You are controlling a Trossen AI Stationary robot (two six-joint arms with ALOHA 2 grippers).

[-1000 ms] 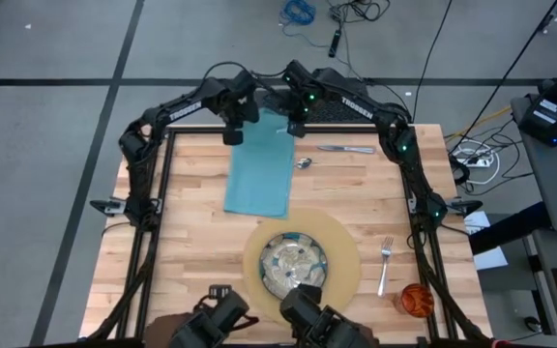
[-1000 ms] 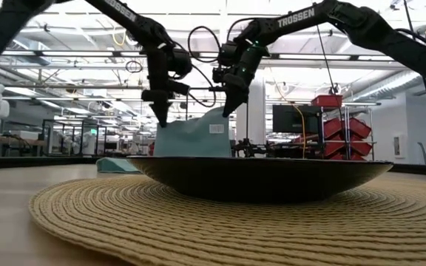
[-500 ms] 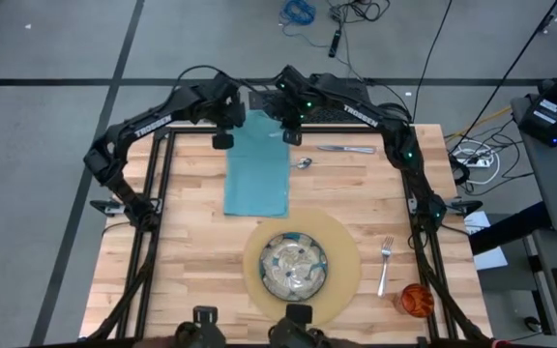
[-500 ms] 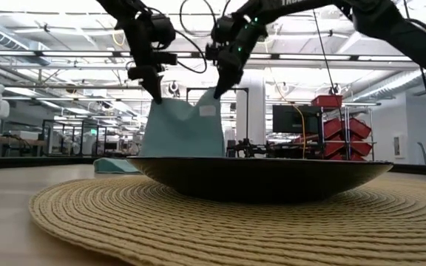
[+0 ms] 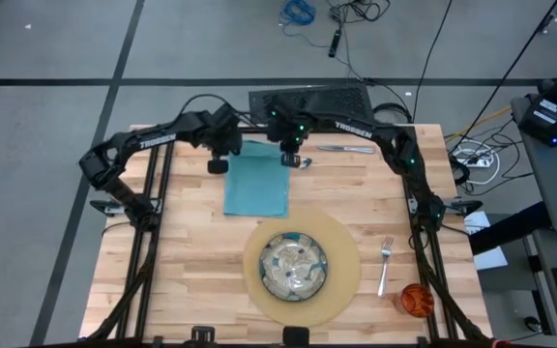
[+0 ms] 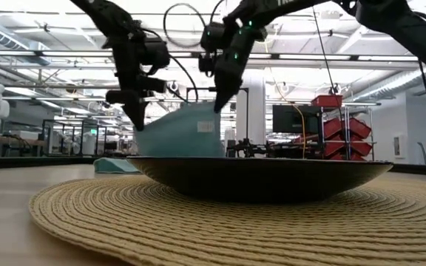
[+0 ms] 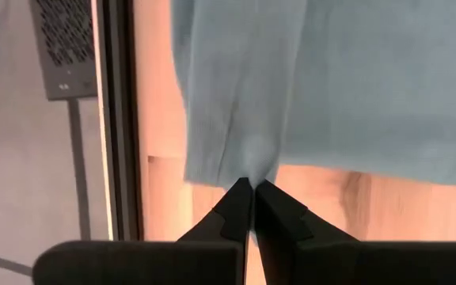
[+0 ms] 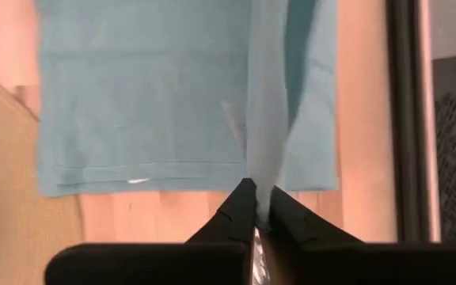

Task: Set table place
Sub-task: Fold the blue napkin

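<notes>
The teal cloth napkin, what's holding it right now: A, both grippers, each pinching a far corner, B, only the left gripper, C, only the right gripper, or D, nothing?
A: the left gripper and the right gripper are each shut on a corner of the teal cloth napkin.

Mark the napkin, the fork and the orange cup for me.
napkin (image 5: 256, 181), high view, middle of the flat cloth.
fork (image 5: 385, 264), high view, mid-handle.
orange cup (image 5: 416, 300), high view, centre of the cup.
</notes>
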